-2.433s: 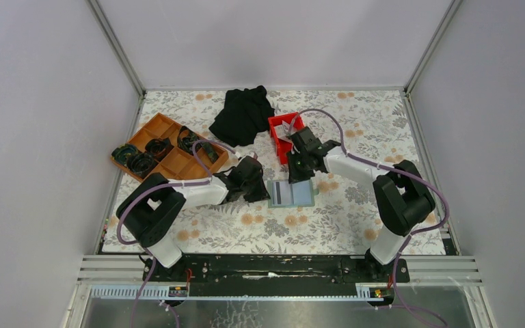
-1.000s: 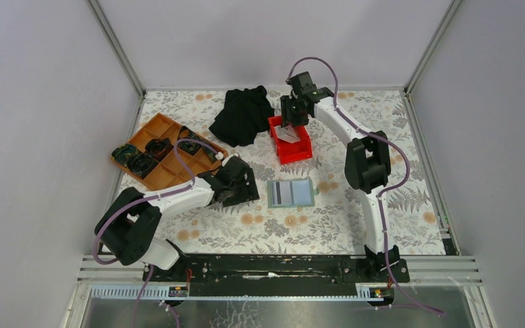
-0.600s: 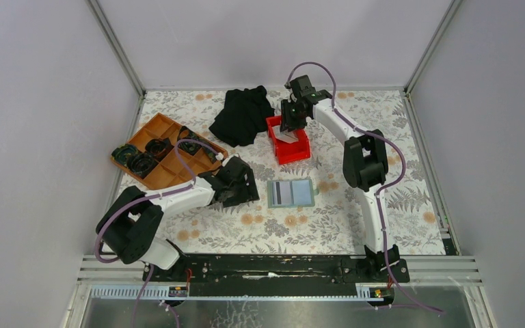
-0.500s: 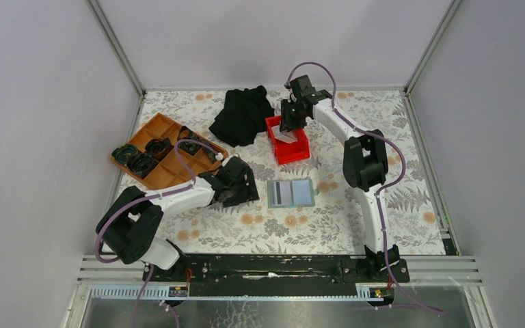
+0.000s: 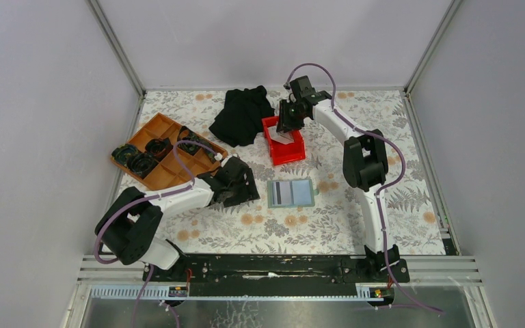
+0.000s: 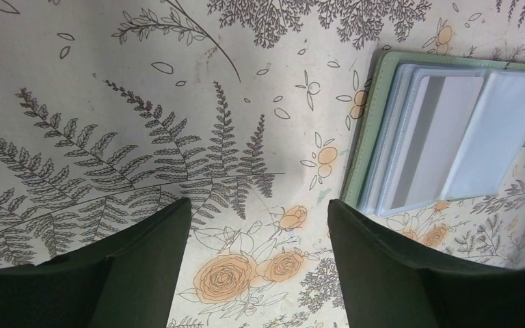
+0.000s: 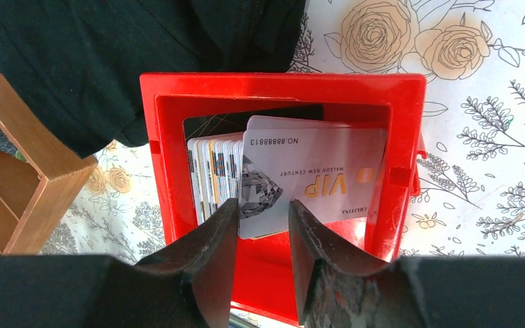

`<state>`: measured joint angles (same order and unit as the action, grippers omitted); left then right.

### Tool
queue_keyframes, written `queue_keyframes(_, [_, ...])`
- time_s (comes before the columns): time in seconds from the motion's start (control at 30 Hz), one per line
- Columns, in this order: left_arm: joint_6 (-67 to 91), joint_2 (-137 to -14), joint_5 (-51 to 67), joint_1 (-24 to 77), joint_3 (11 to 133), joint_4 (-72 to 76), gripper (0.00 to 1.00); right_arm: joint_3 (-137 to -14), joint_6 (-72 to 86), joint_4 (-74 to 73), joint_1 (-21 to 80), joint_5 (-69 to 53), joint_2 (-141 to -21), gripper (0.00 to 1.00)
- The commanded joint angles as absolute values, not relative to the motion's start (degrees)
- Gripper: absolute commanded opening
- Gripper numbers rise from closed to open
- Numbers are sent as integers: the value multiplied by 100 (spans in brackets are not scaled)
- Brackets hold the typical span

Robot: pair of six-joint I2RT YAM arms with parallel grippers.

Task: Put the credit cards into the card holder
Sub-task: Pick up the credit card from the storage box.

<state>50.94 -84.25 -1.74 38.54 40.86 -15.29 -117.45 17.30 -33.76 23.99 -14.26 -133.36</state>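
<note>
The right gripper has been carried to the red bin, fingers narrowly parted over the credit cards stood inside, seemingly to pick one. Nearer than the bin, the card holder is laid open, the left gripper held spread beside it, likely to brace it.

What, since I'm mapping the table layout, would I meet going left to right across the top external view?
orange compartment tray → black cloth → red bin. The card holder is left out: it lies nearer than the bin but overlaps it left to right.
</note>
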Motion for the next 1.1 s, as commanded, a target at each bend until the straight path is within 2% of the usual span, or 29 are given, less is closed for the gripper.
queue_keyframes(0.0, [5194,-8514,-69,3842,3883,-1407,80,-11763,1854,-3339,2429,-1687,-12961,38])
queue_keyframes(0.47, [5260,-8574,-2,3865,3911,-1336,80,-11775,1831,-3392,2434,-1706,-12789,36])
queue_keyframes(0.73, [5338,-8595,-13,3918,3898,-1288,79,-11834,1802,-3458,2429,-1737,-12813,41])
queue_keyframes(1.07, [5462,-8670,-21,3997,3850,-1197,79,-11849,1740,-3493,2430,-1709,-12923,41])
